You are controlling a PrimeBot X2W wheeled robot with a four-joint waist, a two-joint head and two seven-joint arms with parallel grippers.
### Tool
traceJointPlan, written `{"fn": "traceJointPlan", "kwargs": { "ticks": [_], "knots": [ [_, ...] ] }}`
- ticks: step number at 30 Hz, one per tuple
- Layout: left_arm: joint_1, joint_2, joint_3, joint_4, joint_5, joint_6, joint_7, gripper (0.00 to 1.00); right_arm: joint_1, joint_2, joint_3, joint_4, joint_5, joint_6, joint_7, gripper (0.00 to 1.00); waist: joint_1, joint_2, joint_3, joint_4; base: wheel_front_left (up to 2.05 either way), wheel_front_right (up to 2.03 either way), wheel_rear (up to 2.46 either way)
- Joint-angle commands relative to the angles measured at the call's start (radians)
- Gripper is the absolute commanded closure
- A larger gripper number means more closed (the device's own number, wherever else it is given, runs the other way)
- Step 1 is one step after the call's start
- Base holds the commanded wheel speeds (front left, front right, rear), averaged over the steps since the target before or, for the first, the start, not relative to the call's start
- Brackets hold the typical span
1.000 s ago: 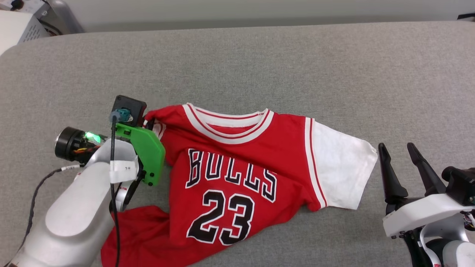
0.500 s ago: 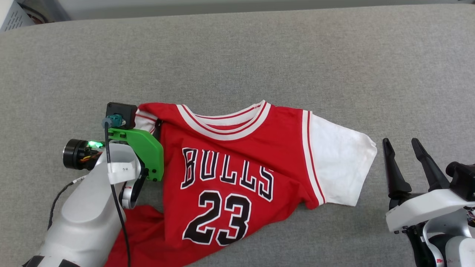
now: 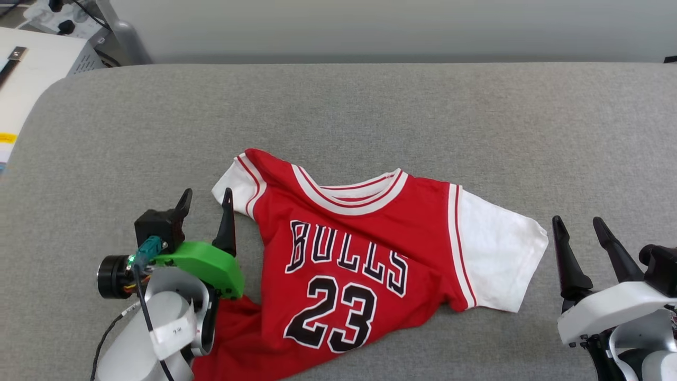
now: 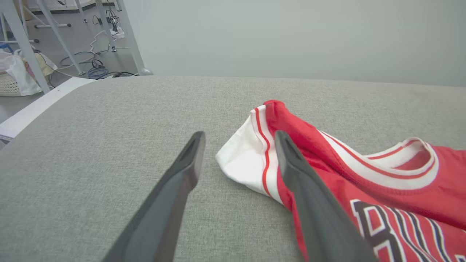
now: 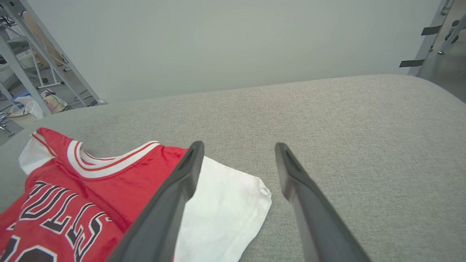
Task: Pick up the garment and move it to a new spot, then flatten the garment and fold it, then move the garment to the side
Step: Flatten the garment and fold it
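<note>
Released from the shirt's [image 3: 344,254] shoulder a second ago, the left gripper [image 3: 206,196] is now standing clear of it with its fingers spread and nothing between them; the head camera has also tilted, so the whole scene is sitting lower.

From the head, the shirt is lying face up near the middle of the grey top [image 3: 370,116], number and letters showing. The left gripper is waiting at its 9 o'clock, just beside the left-hand sleeve [image 3: 232,185]. The right gripper [image 3: 576,222] is resting at 3 o'clock, fingers apart and holding nothing, near the right-hand sleeve [image 3: 497,264]. The hem [image 3: 248,338] is bunching at 7 o'clock, against the left arm.

Along the left gripper [image 4: 240,134], the left-hand sleeve [image 4: 244,163] is lying folded short, just ahead of the tips at 12 o'clock.

Along the right gripper [image 5: 239,144], the right-hand sleeve [image 5: 222,203] is spreading flat at 8 o'clock, partly behind one finger.

The shirt is looking light, limp and soft, so it will probably be draping and dragging rather than sliding whole. Pinching both shoulder seams, or the hem corners, is likely giving the best control.
</note>
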Motion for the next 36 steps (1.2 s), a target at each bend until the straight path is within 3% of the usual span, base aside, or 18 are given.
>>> {"fn": "traceJointPlan", "kwargs": {
  "ticks": [1, 8, 14, 19, 29, 36],
  "knots": [
    [0.036, 0.003, 0.011, -0.045, 0.016, 0.02, -0.011, 0.0, 0.012, -0.002, -0.008, 0.007, -0.006, 0.0, 0.007, 0.0, 0.0, 0.0, -0.025, 0.024, 0.0, 0.0, 0.0],
    [0.147, 0.018, 0.035, -0.247, 0.084, 0.081, -0.019, 0.0, 0.018, -0.006, -0.055, 0.068, -0.014, 0.0, 0.074, 0.0, 0.0, 0.0, -0.034, 0.036, 0.0, 0.0, 0.0],
    [0.205, 0.028, 0.042, -0.358, 0.114, 0.107, -0.019, 0.0, -0.006, -0.05, -0.099, 0.191, 0.02, 0.0, 0.242, 0.0, 0.0, 0.0, -0.026, 0.048, 0.0, 0.0, 0.0],
    [0.213, 0.024, 0.038, -0.417, 0.134, 0.117, -0.019, 0.0, -0.062, -0.103, -0.08, 0.235, 0.063, 0.0, 0.393, 0.0, 0.0, 0.0, -0.001, 0.072, 0.0, 0.0, 0.0],
    [0.185, -0.01, 0.037, -0.432, 0.14, 0.104, -0.02, 0.0, -0.242, -0.228, -0.001, 0.333, 0.107, 0.0, 0.556, 0.0, 0.0, 0.0, 0.078, 0.121, 0.0, 0.0, 0.0],
    [0.175, -0.038, 0.046, -0.41, 0.144, 0.087, -0.02, 0.0, -0.265, -0.251, 0.108, 0.448, 0.141, 0.0, 0.666, 0.0, 0.0, 0.0, 0.102, 0.142, 0.0, 0.0, 0.0]
  ]
}}
